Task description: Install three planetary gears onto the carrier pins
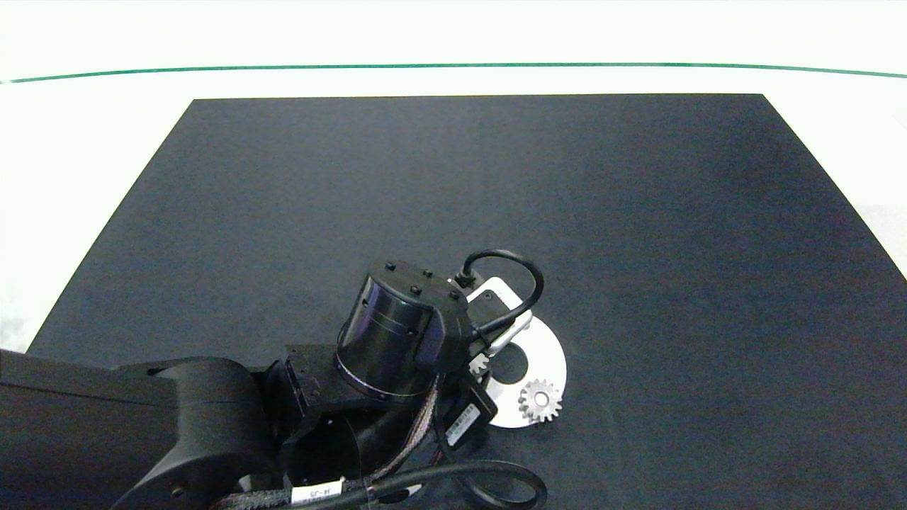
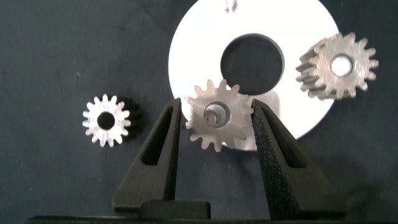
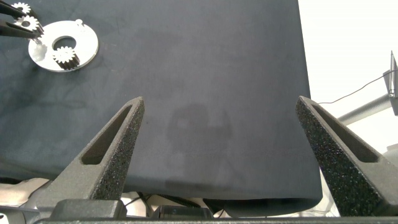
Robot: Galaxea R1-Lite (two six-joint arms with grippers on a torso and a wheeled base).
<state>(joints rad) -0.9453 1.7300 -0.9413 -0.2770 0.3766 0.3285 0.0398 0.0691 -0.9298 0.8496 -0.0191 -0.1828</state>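
— Any writing? Where's the left gripper (image 2: 214, 124)?
— Only an unreadable arm label. Its fingers hold a small silver toothed gear (image 2: 217, 121) above a short silvery pin (image 2: 214, 115) at the flat white round disc (image 2: 199, 37).
— Beyond?
— One gear (image 2: 337, 66) sits mounted, another (image 2: 106, 120) lies on the black mat (image 1: 638, 234). The right gripper (image 3: 221, 155) gapes wide, well apart.

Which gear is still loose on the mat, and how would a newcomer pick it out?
Start at the white disc on the dark mat. One gear already sits on it, and another gear is between the left gripper's fingers over a pin. The loose gear lies flat on the mat beside the disc, touching neither.
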